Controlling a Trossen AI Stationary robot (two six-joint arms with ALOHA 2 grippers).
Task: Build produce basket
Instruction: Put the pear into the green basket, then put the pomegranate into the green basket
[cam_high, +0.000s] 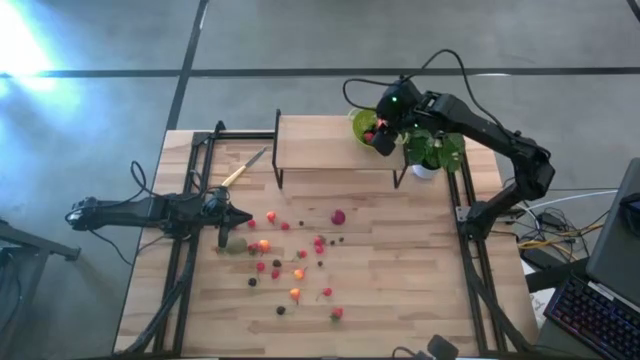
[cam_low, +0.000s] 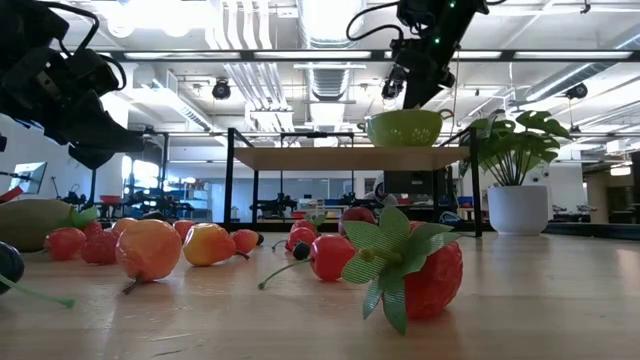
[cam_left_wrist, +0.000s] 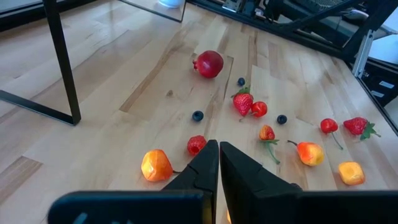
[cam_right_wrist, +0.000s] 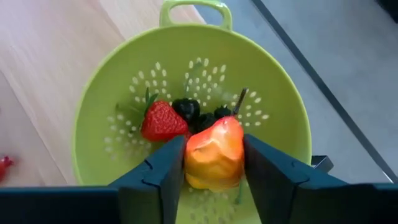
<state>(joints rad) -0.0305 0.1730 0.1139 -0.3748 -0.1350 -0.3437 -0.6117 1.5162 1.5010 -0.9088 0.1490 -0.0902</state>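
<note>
The lime-green basket (cam_right_wrist: 124, 81) stands on the raised wooden shelf (cam_high: 320, 150), at its far right end (cam_high: 362, 124). A strawberry (cam_right_wrist: 163, 120) and dark berries (cam_right_wrist: 186, 109) lie in it. My right gripper (cam_right_wrist: 214, 149) hangs just above the basket (cam_low: 405, 127), opening around an orange-yellow fruit (cam_right_wrist: 214, 155). More produce (cam_high: 296, 262) lies scattered on the table, with a dark red round fruit (cam_high: 338, 216) and a brownish-green oval one (cam_high: 236, 245). At the table's left, my left gripper (cam_left_wrist: 219, 147) is shut on nothing, low over the fruits. My right gripper has the orange-yellow fruit between its two fingers. The fingers slant down from above over the basket. The fruit is lifted clear, stem end toward the basket's bottom, above the strawberry and berries.
A potted plant (cam_high: 430, 150) stands right beside the basket on the table's far right. A yellow-handled knife (cam_high: 243, 168) lies at the far left. The shelf's black legs (cam_left_wrist: 62, 62) stand on the table.
</note>
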